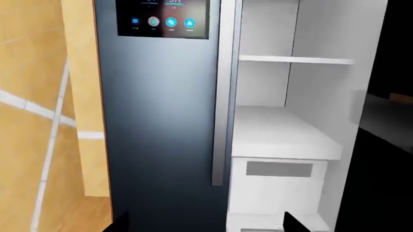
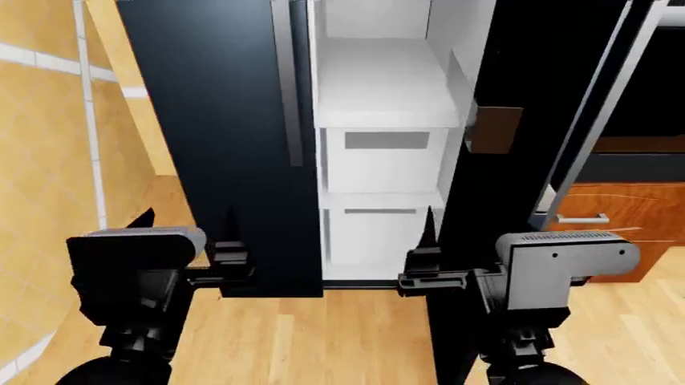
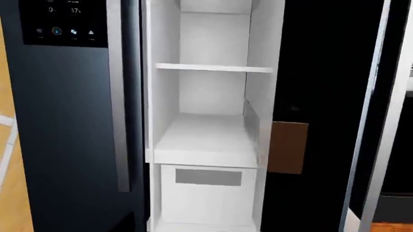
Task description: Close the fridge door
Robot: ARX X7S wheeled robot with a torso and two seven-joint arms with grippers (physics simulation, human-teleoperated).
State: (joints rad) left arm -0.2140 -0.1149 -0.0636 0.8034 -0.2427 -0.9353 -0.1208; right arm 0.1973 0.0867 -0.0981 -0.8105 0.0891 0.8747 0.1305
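The fridge door [image 2: 535,80] stands swung open at the right of the white fridge interior [image 2: 386,80]. It is seen nearly edge-on, a glossy black panel with a long silver handle [image 2: 594,112]. A brown box [image 2: 493,129] sits on its inner side. The door also shows in the right wrist view [image 3: 322,72] and in the left wrist view [image 1: 380,183]. My left gripper [image 2: 188,218] is open in front of the closed twin door [image 2: 224,120]. My right gripper [image 2: 471,228] is open low by the open door's inner side. One of its fingers is lost against the black panel.
White shelves and two drawers [image 2: 386,148] fill the open compartment. The twin door carries a touch panel [image 1: 162,19] and a silver handle [image 1: 223,96]. A tan wall [image 2: 43,160] runs at the left. Wooden cabinet drawers [image 2: 610,212] stand right of the open door. Wood floor [image 2: 342,337] lies below.
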